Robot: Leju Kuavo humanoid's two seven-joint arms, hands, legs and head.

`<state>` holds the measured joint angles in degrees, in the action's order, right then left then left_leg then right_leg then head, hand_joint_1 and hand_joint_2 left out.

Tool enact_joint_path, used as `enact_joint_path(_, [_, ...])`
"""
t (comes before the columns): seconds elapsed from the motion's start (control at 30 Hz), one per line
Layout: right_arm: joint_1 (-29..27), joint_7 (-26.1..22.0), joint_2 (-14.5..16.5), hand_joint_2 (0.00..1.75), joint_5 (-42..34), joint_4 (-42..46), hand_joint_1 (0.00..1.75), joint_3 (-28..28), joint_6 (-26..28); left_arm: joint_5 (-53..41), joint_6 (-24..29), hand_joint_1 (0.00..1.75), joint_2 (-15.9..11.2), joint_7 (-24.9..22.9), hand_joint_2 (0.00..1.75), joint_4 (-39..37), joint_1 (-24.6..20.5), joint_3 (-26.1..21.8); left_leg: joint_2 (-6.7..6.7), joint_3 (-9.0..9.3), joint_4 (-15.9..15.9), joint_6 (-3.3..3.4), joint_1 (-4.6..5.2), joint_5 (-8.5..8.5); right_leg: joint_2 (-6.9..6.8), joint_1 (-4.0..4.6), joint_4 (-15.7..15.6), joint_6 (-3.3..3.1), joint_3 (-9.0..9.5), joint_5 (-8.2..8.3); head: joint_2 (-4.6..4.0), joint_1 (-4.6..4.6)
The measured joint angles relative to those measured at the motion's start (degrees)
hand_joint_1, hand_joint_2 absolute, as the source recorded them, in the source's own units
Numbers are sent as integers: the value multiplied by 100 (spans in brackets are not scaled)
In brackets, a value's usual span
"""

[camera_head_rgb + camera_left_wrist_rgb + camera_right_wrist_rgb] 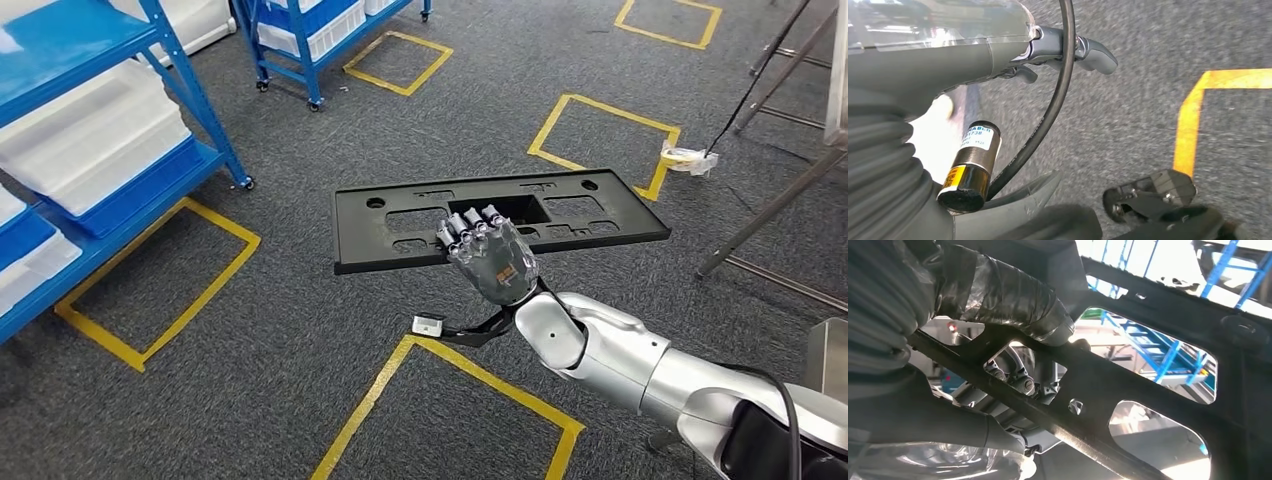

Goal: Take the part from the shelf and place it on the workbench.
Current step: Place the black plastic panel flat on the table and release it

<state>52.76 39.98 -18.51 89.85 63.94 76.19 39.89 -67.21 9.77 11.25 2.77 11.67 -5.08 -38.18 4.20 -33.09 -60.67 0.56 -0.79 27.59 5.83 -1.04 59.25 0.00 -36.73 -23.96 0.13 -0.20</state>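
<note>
A: Right robot hand [492, 255] is clamped on the black part [400, 215], carried flat over the floor [300, 300].
B: Should keep it level till the tabletop. Left robot hand [1068, 50], open.

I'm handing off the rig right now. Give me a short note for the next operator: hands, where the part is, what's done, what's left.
Right hand: grips the black part at its near long edge, holding it roughly flat above the grey carpet floor; the right wrist view shows the thumb over one face of the part and fingers behind it.
Left hand: hangs over the floor beside a yellow tape line, nothing seen in it; its fingers are open.
Blue shelves stand off to the left.
Done: part is off the shelf.
Left: carry it to the workbench and set it down.
</note>
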Motion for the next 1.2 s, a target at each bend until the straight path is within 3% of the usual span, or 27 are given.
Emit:
enact_joint_path(0.03, [19,0,4,175,0,-20,175,29,0,-1,-1,0,1,1,175,-1,-8,0,92,38,119,11,0,-9,67,-16,3,43,-43,25,0,1])
enact_joint_path(0.07, [40,0,5,175,0,-49,175,69,0,-1,-2,0,3,2,175,-1,-16,0,76,44,152,20,6,-7,141,-29,-5,94,-81,57,0,-1])
enact_joint_path(0.1, [52,0,0,175,0,-85,175,116,1,-2,-3,0,7,3,175,-1,-24,-1,3,54,195,43,4,-17,218,-37,-30,142,-103,87,0,-2])
enact_joint_path(0.13, [65,2,-12,175,0,-124,175,169,1,-2,-4,0,12,3,175,-1,-29,-1,-73,72,242,81,-1,-50,203,-35,-26,175,-126,81,0,3])
enact_joint_path(0.2, [120,4,-31,175,0,-204,175,301,2,-2,-4,0,22,6,175,0,-32,-2,-243,112,350,164,-14,-116,-79,-7,269,207,-277,-110,0,27])
enact_joint_path(0.27, [178,5,-30,175,0,-273,175,434,2,-2,-6,0,31,9,175,0,-33,-2,-404,118,374,198,8,-133,-435,-9,995,222,-610,-471,0,47])
enact_joint_path(0.33, [191,4,-27,175,0,-336,175,542,2,1,-7,0,36,8,175,0,-23,-2,-561,111,366,200,22,-123,-542,-29,1576,249,-869,-657,0,47])
enact_joint_path(0.37, [194,4,-28,175,0,-369,175,592,2,2,-7,0,36,7,175,0,-22,-2,-637,110,359,195,22,-113,-565,-40,1576,260,-852,-597,0,48])
enact_joint_path(0.4, [205,4,-28,175,0,-406,175,642,2,2,-8,0,38,7,175,0,-25,-2,-707,112,347,184,22,-99,-602,-49,1351,266,-718,-447,0,48])
enact_joint_path(0.47, [254,4,-28,175,0,-468,175,714,2,2,-13,0,41,7,175,0,-36,-2,-828,111,297,133,39,-49,-835,-30,554,260,-267,-118,0,49])
enact_joint_path(0.53, [303,5,-19,175,0,-503,175,753,2,2,-19,0,43,7,175,0,-46,-2,-930,102,245,71,73,1,-1023,18,78,200,-24,-23,0,43])
enact_joint_path(0.57, [316,5,-15,175,0,-517,175,769,2,2,-21,0,43,7,175,0,-49,-2,-985,103,234,43,87,16,-1027,52,27,162,-14,-45,0,41])
enact_joint_path(0.63, [318,-3,-17,175,0,-546,175,797,2,1,-23,0,45,7,175,0,-51,-2,-1056,123,230,-11,70,51,-891,55,8,74,-31,-28,0,43])
enact_joint_path(0.7, [326,-28,-26,175,-1,-579,175,809,3,-7,-28,0,51,8,175,0,-52,-2,-870,42,-2,-58,37,245,-765,39,-24,-10,-21,-2,0,45])
enact_joint_path(0.77, [332,-52,-21,175,-3,-608,175,811,4,-19,-40,0,56,4,175,-1,-46,-2,-590,-253,-658,-71,18,598,-636,39,-32,-60,-20,9,0,43])
enact_joint_path(0.8, [326,-57,-17,175,-4,-621,175,814,4,-33,-49,0,57,1,175,-2,-43,-2,-522,-441,-1041,-70,17,746,-563,49,-31,-73,-21,10,0,42])
enact_joint_path(0.83, [318,-63,-14,175,-5,-636,175,817,4,-50,-59,0,57,-9,175,-2,-42,-2,-487,-584,-1313,-65,18,806,-485,61,-28,-78,-19,9,0,42])
enact_joint_path(0.87, [310,-67,-14,175,-6,-651,175,820,4,-75,-69,0,58,-21,175,-2,-42,-1,-466,-648,-1397,-50,19,754,-404,73,-24,-81,-17,9,0,42])
enact_joint_path(0.9, [306,-66,-15,175,-6,-667,175,821,4,-103,-80,0,58,-37,175,-2,-41,3,-445,-612,-1263,-25,22,593,-322,81,-18,-81,-12,9,0,42])
enact_joint_path(0.93, [306,-61,-17,175,-6,-682,175,822,3,-127,-89,0,57,-53,175,-2,-39,8,-392,-489,-938,10,27,354,-241,85,-12,-81,-5,8,0,42])
enact_joint_path(1.0, [319,-38,-26,175,-5,-705,175,825,-9,-171,-104,0,53,-69,175,-2,-39,19,-159,-203,-223,83,37,-20,-104,80,3,-67,-16,13,0,45])
enact_joint_path(1.07, [334,-16,-53,175,-6,-722,175,834,-33,-209,-124,0,51,-71,175,-2,-66,30,-24,-68,113,113,52,-93,11,53,5,-12,-70,44,0,46])
enact_joint_path(1.13, [341,-9,-120,175,-7,-737,175,851,-53,-234,-142,0,57,-73,175,-2,-99,49,-116,-28,217,132,49,-104,101,31,-19,65,-114,83,0,45])
enact_joint_path(1.2, [367,-10,-192,175,-7,-748,175,862,-60,-245,-153,0,65,-83,175,-1,-121,71,-242,19,329,183,29,-165,-94,48,129,121,-195,-28,0,50])
